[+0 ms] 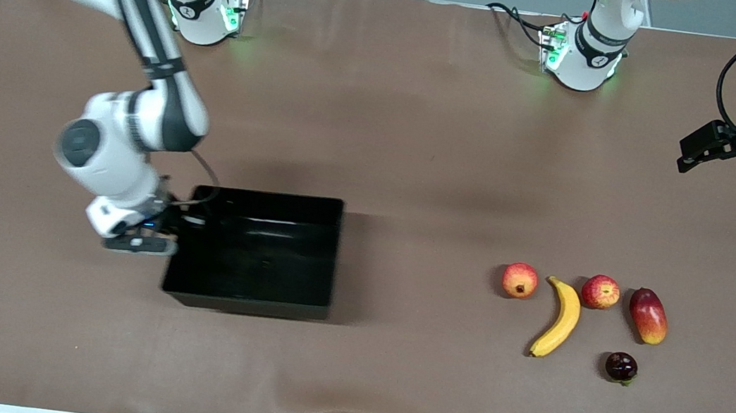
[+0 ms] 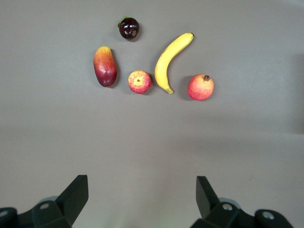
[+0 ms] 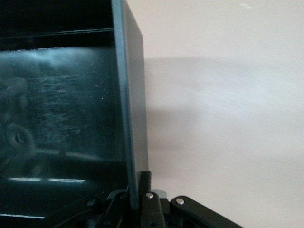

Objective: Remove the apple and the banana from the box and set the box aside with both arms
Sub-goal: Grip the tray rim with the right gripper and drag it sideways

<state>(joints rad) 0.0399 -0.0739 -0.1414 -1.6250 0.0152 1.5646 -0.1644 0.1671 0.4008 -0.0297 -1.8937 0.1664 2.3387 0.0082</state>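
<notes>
The black box [image 1: 255,305] lies toward the right arm's end of the table. My right gripper [image 1: 175,227] is shut on the box's end wall; in the right wrist view its fingers [image 3: 144,183] pinch the thin wall [image 3: 128,95] between them. The banana [image 1: 561,319] and the apple [image 1: 600,292] lie side by side toward the left arm's end. My left gripper [image 1: 685,156] hangs open and empty over bare table near that end. In the left wrist view [image 2: 141,186] it is well short of the banana [image 2: 172,61] and apple [image 2: 139,81].
A red-orange fruit with a dark crown [image 1: 519,280] lies beside the banana, a mango [image 1: 648,315] beside the apple, and a dark round fruit [image 1: 621,367] nearer the front camera. All three show in the left wrist view [image 2: 200,87], [image 2: 105,66], [image 2: 128,28].
</notes>
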